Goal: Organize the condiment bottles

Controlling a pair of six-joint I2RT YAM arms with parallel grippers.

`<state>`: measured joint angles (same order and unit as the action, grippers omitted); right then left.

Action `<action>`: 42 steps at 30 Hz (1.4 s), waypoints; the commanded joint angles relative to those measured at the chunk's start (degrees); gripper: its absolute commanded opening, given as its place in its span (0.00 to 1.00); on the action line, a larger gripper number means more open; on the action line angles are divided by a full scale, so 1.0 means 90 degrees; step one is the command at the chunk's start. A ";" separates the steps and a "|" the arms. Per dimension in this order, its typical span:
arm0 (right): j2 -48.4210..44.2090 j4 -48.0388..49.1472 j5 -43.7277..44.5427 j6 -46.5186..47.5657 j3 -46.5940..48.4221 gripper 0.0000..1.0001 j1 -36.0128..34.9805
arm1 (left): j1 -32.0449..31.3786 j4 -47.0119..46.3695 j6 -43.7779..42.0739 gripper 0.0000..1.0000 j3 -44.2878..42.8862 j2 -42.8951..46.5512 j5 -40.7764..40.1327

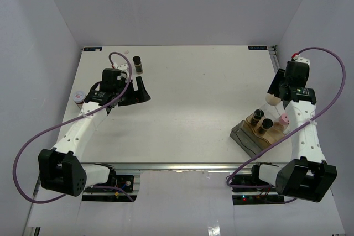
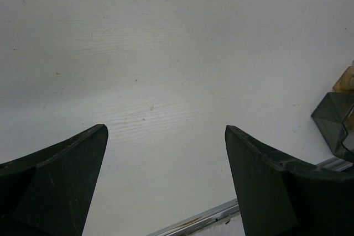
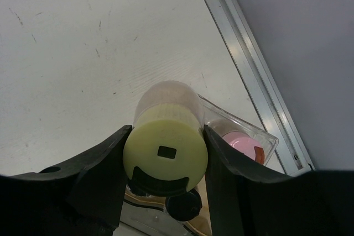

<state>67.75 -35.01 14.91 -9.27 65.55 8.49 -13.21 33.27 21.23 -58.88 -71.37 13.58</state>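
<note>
My right gripper is shut on the pale-yellow-lidded jar and holds it above the far end of the grey tray. The jar also shows in the top view. In the tray stand two dark brown jars with black caps and a pink-lidded jar; the pink lid and one black cap show below the held jar. Another dark jar stands at the back left. A white-lidded jar stands at the left edge. My left gripper is open and empty over bare table.
The table's metal rail runs close to the right of the tray, with the wall beyond. In the left wrist view the left gripper faces the tray's corner far off, and the table's front rail is below.
</note>
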 commanded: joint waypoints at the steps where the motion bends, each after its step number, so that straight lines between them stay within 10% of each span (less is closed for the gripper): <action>1: -0.0220 0.0381 0.0245 -0.0079 -0.0250 0.08 0.0039 | 0.0033 0.0049 0.0044 0.98 -0.0324 0.0102 0.0053; 25: -0.0321 0.1546 0.0102 -0.0054 -0.1629 0.10 0.0336 | 0.0033 0.0043 0.0180 0.98 -0.0362 -0.0087 0.0170; 42: 0.0130 0.1736 0.0077 -0.0030 -0.1701 0.53 0.0356 | 0.0033 -0.0062 0.0141 0.98 -0.0261 -0.0132 0.0141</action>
<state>68.41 -23.20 15.27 -9.87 50.05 11.39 -13.21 33.41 22.76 -60.75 -72.81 14.39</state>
